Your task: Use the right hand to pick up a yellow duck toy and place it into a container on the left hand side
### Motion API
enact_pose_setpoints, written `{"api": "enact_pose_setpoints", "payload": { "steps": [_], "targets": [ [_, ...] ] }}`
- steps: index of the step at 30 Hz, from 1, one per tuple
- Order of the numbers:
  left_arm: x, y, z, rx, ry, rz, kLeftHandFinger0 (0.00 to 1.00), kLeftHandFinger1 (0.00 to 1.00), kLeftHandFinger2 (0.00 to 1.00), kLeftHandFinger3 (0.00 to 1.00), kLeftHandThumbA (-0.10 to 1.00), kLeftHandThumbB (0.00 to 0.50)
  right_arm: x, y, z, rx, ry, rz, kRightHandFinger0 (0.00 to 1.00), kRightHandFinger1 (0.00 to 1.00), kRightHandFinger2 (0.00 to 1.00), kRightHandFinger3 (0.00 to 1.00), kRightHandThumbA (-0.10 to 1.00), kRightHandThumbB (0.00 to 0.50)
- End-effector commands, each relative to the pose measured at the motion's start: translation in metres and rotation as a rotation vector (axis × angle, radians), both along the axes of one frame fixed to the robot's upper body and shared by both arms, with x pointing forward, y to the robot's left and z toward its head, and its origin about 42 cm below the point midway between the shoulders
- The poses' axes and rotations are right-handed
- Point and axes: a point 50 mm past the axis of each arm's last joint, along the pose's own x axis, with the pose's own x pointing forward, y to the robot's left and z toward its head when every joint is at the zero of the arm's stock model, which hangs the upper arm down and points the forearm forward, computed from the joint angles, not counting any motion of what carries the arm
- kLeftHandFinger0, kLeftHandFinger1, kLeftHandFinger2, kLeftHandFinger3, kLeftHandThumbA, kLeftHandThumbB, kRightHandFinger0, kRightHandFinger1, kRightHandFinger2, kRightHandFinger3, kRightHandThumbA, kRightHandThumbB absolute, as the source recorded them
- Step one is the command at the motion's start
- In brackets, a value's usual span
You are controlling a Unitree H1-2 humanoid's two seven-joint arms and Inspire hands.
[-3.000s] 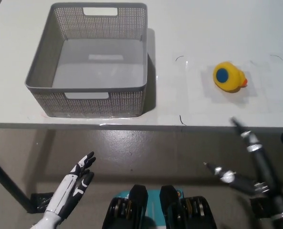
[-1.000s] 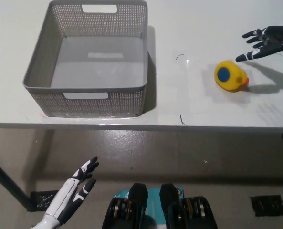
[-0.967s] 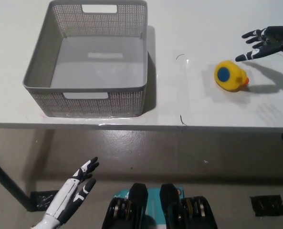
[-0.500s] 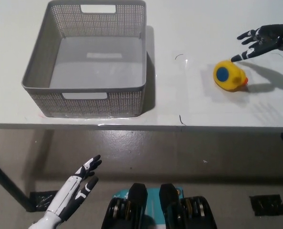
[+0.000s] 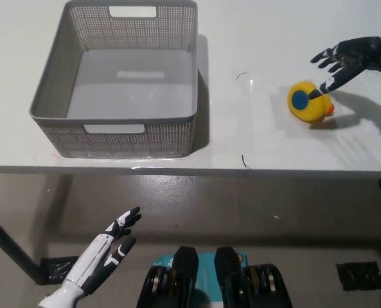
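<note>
White, smooth tabletop (image 5: 274,141) carries the grey perforated plastic container (image 5: 116,80) at its left, rectangular, open-topped and positioned to receive a drop, and well to its right the rounded, glossy yellow duck toy (image 5: 310,102), resting apart from any edge. Black right hand (image 5: 345,58) hovers over the duck with fingers spread and gripping nothing, one fingertip apparently touching it, though contact is uncertain; white left hand (image 5: 100,262) rests open below table level.

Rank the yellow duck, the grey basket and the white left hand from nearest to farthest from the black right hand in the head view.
1. Yellow duck: just under the open right hand, far right of the table.
2. Grey basket: on the table's left.
3. Left hand: lower left, below the table edge.
</note>
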Motion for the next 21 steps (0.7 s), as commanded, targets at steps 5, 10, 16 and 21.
{"api": "enact_pose_setpoints", "payload": {
  "steps": [5,10,16,21],
  "targets": [
    [0.006,0.001,0.016,0.013,-0.047,-0.042,1.00,1.00,1.00,1.00,1.00,0.262,0.008,0.021,0.046,-0.008,-0.100,0.040,1.00,1.00,1.00,1.00,1.00,0.408],
    [0.005,0.002,0.015,0.011,-0.045,-0.044,1.00,1.00,1.00,1.00,1.00,0.259,0.008,0.026,0.042,-0.016,-0.094,0.041,1.00,1.00,1.00,1.00,1.00,0.450],
    [0.008,0.002,0.018,0.010,-0.059,-0.045,1.00,1.00,1.00,1.00,1.00,0.251,0.008,0.024,0.039,0.008,-0.085,0.030,1.00,1.00,1.00,1.00,1.00,0.461],
    [0.007,0.003,0.017,-0.002,-0.052,-0.042,1.00,1.00,1.00,1.00,1.00,0.263,0.007,0.022,0.037,0.018,-0.089,0.032,1.00,1.00,1.00,1.00,1.00,0.429]
  ]
}}
